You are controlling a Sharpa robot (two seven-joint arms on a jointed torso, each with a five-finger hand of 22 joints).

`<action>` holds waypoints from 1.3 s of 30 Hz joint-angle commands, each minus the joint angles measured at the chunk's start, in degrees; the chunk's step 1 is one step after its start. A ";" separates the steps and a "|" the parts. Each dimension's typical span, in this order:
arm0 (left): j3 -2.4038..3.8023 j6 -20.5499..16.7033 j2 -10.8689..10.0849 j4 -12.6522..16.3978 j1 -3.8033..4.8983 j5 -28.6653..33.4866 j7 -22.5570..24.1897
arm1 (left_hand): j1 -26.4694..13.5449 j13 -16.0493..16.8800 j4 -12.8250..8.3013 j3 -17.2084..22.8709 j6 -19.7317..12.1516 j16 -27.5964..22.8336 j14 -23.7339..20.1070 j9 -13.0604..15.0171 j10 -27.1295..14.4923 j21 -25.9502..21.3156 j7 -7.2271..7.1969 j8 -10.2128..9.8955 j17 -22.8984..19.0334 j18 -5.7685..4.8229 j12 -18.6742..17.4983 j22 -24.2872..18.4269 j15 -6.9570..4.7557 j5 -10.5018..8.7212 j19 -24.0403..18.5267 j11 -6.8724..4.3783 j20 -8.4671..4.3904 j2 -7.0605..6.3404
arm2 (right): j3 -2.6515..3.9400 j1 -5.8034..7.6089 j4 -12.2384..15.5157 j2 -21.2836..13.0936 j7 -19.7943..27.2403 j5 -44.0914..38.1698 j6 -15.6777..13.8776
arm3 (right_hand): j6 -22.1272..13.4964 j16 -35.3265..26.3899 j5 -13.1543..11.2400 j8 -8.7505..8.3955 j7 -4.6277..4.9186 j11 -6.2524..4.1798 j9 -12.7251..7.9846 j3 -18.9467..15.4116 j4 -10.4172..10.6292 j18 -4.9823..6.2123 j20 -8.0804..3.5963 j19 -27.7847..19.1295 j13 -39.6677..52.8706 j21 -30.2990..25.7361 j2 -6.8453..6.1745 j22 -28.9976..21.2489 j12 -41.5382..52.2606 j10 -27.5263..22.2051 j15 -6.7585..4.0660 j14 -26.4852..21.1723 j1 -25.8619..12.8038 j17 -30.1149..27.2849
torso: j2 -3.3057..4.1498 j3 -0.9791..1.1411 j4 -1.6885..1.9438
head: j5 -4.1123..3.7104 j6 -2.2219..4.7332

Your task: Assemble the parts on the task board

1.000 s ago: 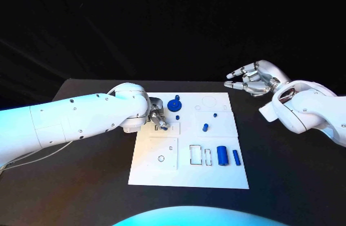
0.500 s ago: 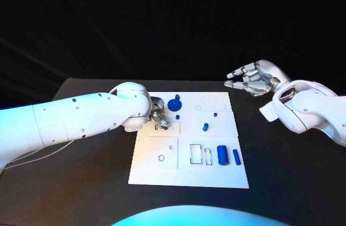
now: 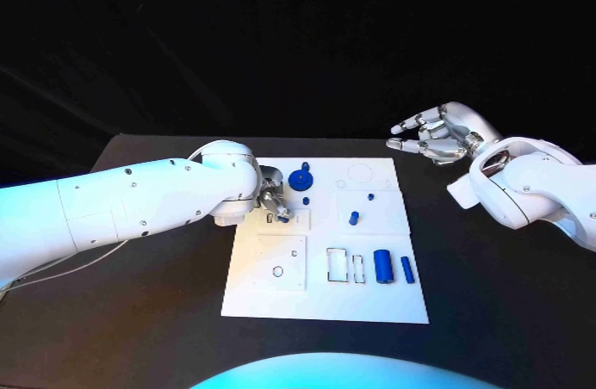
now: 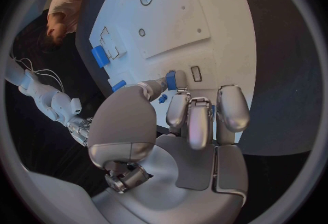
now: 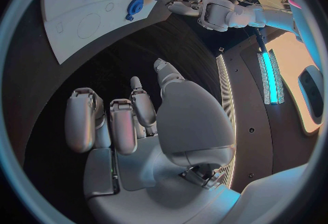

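the left hand (image 3: pixel 271 203) is down on the upper-left part of the task board (image 3: pixel 280 299), and in the left wrist view its fingers (image 4: pixel 179 108) are closed together on a small blue part (image 4: pixel 171 80), pinched between the thumb and the fingertips just beside a small rectangular slot (image 4: pixel 196 73). the part looks tilted rather than squared up to that slot, though the fingers hide most of it. the right hand (image 3: pixel 435 135) hovers off the board's far right corner, above the black surface (image 3: pixel 497 303), fingers apart and curled loosely, holding nothing.

the likeliest trouble is misalignment: if the piece goes down at an angle it could jam on the slot's edge or skid across the smooth white plate. the grip is only at the fingertips, so a sideways push against the rim might twist the piece out of the pinch and send it rolling. the blue gear (image 3: pixel 301 181) and a small blue peg (image 3: pixel 306 201) sit just beside the working hand, so a wide wrist move could knock them. the board seems to lie loose on the surface, so hard downward pressure at its edge might shift it, disturbing the blue cylinder (image 3: pixel 384 267) and thinner blue bar (image 3: pixel 406 270) lying near the bottom right. most recesses look unfilled, so the task seems early.
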 commanded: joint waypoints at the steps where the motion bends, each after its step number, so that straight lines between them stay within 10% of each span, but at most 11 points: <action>1: -0.17 2.54 0.08 0.01 -0.21 -0.37 -0.33 | -0.77 0.16 -4.12 3.52 1.66 0.15 3.78 0.16 0.36 0.27 -1.71 0.32 6.13 -0.83 0.21 0.22 -0.45 0.37 0.51 -0.11 -0.14 0.28 | 0.01 -0.02 0.11 -0.01 0.01 -0.50 0.24 | -0.12 -0.35 0.20 0.32 -0.19 -0.05 0.09 -0.31 -0.06 0.66 -0.05 -0.34 -0.01 -0.39 0.51 5.28 0.01 0.11 -0.28 3.94 -0.22 6.66 | 0.00 0.01 0.04 | 0.07 -0.09; 39: -0.17 2.04 0.15 -0.87 -0.21 -0.86 -0.37 | -5.62 2.44 2.09 -6.52 3.66 0.15 3.83 -0.05 1.52 0.95 -2.30 0.09 6.23 -1.15 1.78 1.87 -0.86 0.41 1.51 -0.58 -0.58 3.18 | 0.01 -0.02 0.29 -0.23 -0.01 -0.87 0.37 | -0.08 -0.40 0.33 0.45 -0.23 -0.07 0.10 -0.60 0.14 0.68 -0.08 -0.35 -0.03 -0.50 0.44 5.23 0.02 0.13 -0.30 3.94 -0.43 6.62 | 0.00 -0.01 -0.02 | 0.28 -0.09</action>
